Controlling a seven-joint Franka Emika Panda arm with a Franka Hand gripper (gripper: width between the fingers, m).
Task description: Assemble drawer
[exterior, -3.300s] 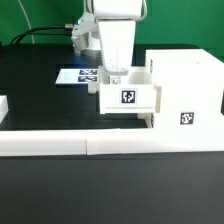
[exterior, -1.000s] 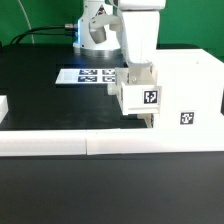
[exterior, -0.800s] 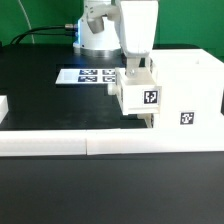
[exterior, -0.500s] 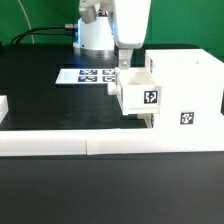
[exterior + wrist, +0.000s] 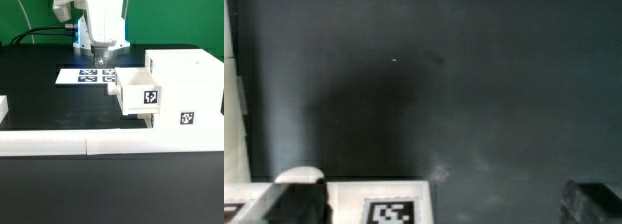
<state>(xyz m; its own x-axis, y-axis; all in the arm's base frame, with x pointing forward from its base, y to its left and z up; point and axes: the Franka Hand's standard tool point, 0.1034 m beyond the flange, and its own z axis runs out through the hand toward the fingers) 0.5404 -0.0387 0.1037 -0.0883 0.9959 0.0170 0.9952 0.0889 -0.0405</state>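
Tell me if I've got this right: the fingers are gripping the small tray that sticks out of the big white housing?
Not quite. The exterior view shows the gripper raised near the small tray's handle end, holding nothing. The small tray does stick out of the housing.

tray (image 5: 137, 95) partly in housing (image 5: 185, 90) | fingers (image 5: 101, 57) raised near tray's handle end, apparently empty
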